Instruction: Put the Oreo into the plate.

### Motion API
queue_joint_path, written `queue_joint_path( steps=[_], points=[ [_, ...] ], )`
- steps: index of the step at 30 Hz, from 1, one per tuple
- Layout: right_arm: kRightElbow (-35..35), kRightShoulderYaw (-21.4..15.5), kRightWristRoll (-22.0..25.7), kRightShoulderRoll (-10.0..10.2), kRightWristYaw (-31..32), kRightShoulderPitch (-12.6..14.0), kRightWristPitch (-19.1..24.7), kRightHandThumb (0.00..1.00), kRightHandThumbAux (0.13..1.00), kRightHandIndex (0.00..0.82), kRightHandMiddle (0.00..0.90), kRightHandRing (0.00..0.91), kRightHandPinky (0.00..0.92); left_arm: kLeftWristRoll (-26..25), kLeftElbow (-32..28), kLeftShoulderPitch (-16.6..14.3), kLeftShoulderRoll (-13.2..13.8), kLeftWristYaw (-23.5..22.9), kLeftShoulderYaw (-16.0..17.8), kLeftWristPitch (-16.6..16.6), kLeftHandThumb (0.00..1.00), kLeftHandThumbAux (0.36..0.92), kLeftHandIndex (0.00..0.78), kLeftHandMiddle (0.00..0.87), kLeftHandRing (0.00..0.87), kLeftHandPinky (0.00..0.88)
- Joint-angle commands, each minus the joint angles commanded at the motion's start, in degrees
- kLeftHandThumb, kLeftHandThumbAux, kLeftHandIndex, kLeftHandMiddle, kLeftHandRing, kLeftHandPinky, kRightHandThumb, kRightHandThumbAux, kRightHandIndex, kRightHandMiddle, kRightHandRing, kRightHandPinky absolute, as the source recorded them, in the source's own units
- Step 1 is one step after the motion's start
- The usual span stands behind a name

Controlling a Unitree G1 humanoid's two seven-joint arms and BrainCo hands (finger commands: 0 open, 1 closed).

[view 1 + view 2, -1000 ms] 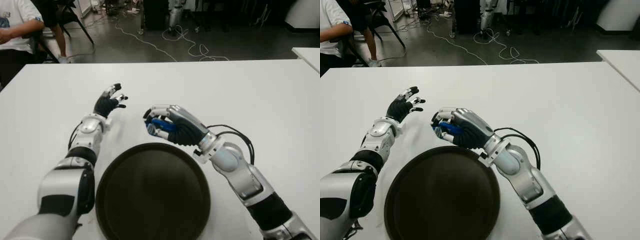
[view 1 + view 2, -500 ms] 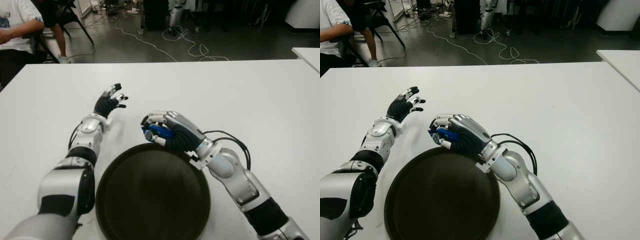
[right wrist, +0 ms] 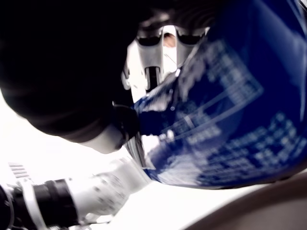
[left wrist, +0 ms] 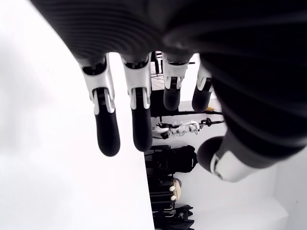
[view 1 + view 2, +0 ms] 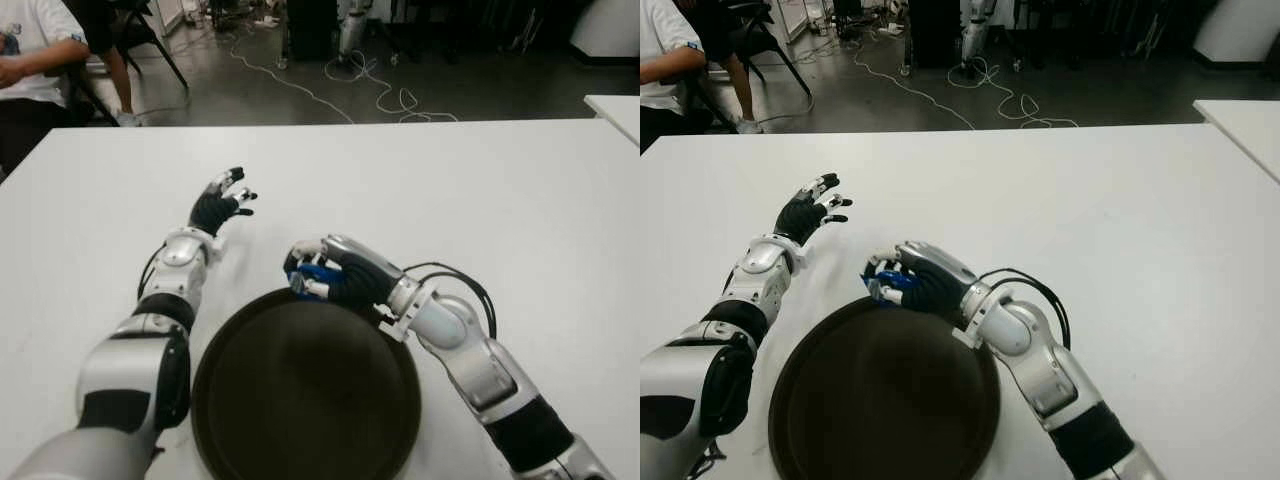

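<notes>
Right hand point(image 5: 335, 275) gripping Oreo point(image 5: 312, 274), plate point(image 5: 305, 390) rim

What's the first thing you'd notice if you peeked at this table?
The big round dark plate near the front of the white table, and the robot's right hand at its far rim, clutching a shiny blue Oreo packet. The left hand shows farther back to the left, fingers spread and holding nothing.
</notes>
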Motion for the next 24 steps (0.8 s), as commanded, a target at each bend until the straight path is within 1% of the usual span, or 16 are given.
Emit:
queue_joint_path(
  steps=[2, 6, 11, 16, 24],
  points=[
    [1.2, 0.3, 0.5, 0.9, -0.2, 0.4, 0.5, 0.698, 0.728, 0.433, 0.757, 0.773, 0.757, 0.0, 0.0, 0.0, 0.0, 0.2, -0.1, 0.0, 0.202, 0.68, 0.01, 0.082, 0.249, 0.371],
    [0.9, -0.3, 2.1, 0.7, 1.2, -0.2, 0.9, 0.698, 0.728, 0.433, 0.743, 0.758, 0.739, -0.1, -0.1, -0.1, -0.2, 0.3, -0.2, 0.2, 0.197, 0.691, 0.008, 0.078, 0.249, 0.379],
    [2.3, 0.0, 2.6, 0.5, 2.1, -1.0, -0.1, 0.694, 0.729, 0.432, 0.717, 0.733, 0.72, -0.4, -0.1, -0.2, -0.4, 0.1, 0.0, 0.5, 0.198, 0.689, 0.008, 0.079, 0.247, 0.378],
    [3.3, 0.2, 2.7, 0.6, 2.7, -1.3, -0.5, 0.692, 0.731, 0.43, 0.698, 0.713, 0.702, -1.0, -0.3, -0.2, -0.7, 0.0, 0.5, 0.5, 0.233, 0.686, 0.012, 0.075, 0.253, 0.396],
    [3.9, 0.4, 3.1, 0.5, 4.2, -1.4, -0.3, 0.692, 0.731, 0.429, 0.703, 0.719, 0.71, -1.2, -0.3, -0.2, -0.9, -0.1, 0.8, 0.5, 0.218, 0.689, 0.005, 0.066, 0.243, 0.379]
  ],
)
